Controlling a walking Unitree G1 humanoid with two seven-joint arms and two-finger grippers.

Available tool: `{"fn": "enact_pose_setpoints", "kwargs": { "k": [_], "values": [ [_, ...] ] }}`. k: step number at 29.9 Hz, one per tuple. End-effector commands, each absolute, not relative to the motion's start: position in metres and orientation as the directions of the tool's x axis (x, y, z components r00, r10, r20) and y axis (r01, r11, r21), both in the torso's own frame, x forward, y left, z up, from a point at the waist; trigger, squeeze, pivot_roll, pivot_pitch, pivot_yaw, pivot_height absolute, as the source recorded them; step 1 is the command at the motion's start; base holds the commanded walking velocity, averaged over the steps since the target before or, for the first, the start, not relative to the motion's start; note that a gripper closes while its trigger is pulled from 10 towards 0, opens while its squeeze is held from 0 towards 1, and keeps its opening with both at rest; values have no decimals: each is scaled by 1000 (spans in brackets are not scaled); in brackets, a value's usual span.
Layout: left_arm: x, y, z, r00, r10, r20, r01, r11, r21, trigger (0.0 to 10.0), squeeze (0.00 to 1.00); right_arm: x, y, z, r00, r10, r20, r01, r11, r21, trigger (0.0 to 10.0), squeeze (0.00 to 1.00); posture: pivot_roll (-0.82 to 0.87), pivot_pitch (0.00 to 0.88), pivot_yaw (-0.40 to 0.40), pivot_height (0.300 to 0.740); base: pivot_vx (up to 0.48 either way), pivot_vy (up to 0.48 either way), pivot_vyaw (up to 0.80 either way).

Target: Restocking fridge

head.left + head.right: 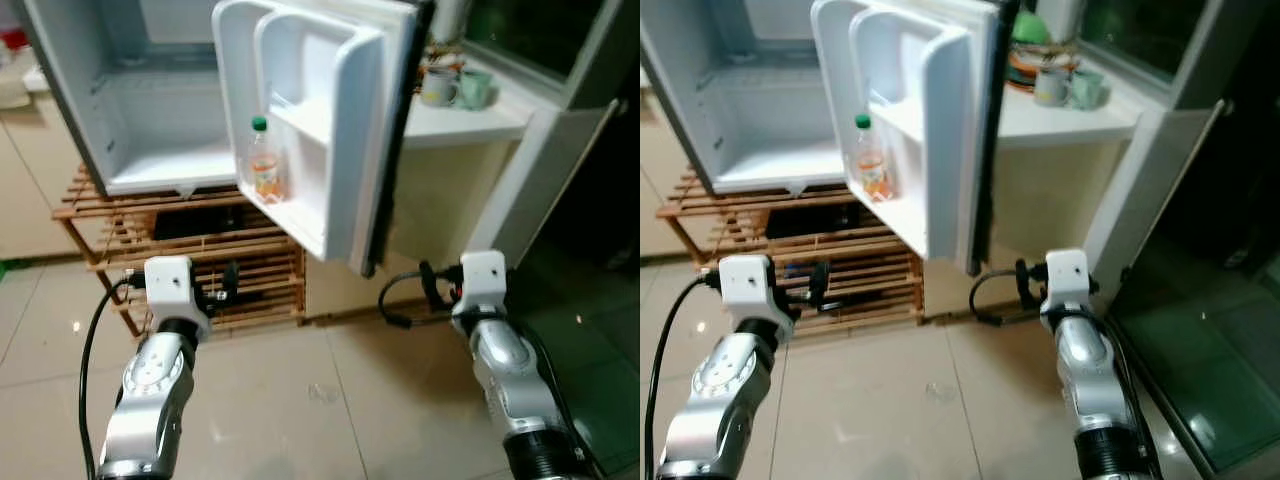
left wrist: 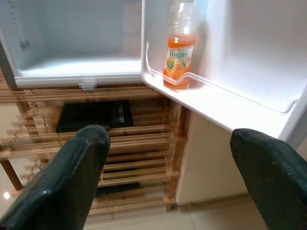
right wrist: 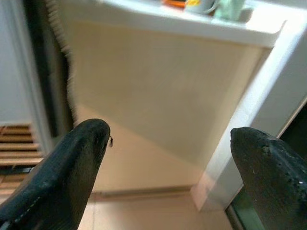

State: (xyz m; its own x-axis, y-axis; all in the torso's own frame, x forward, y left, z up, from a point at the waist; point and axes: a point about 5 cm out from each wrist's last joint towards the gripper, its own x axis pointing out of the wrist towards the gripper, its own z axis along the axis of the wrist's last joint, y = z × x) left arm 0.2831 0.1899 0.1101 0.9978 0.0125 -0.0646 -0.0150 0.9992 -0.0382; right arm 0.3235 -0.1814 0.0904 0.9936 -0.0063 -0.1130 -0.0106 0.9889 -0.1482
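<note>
Pale floor tiles point(image 1: 330, 400) run up to a small white fridge point(image 1: 150, 120) standing on a slatted wooden rack point(image 1: 220, 270), its door point(image 1: 320, 130) swung wide. One orange drink bottle point(image 1: 264, 160) stands upright in the lower door shelf; the fridge cavity looks bare. Beside it, a white tabletop point(image 1: 470, 120) carries mugs point(image 1: 455, 88). The left gripper point(image 2: 168, 177) hangs before the rack with fingers spread wide and nothing between them; the right gripper point(image 3: 170, 172) faces the tabletop's cabinet front, equally open and empty. Restocking seems nearly done: the next move likely calls for the right gripper reaching to the outside of the door to push it shut.
</note>
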Motion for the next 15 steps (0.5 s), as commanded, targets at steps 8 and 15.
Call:
{"fn": "enact_pose_setpoints", "kwargs": {
  "k": [8, 15],
  "values": [
    [280, 188, 113, 998, -19, -62, 19, 1000, -1, 10000, 0, 376, -177, 123, 988, -126, -88, 104, 969, -224, 10000, 0, -49, 0, 33, 740, 0, 0, 0],
    [263, 195, 113, 997, -11, -81, 14, 999, 29, 10000, 0, 396, -155, 147, 989, -123, -85, 99, 964, -246, 10000, 0, 18, 0, 18, 740, 0, 0, 0]
  ]
}}
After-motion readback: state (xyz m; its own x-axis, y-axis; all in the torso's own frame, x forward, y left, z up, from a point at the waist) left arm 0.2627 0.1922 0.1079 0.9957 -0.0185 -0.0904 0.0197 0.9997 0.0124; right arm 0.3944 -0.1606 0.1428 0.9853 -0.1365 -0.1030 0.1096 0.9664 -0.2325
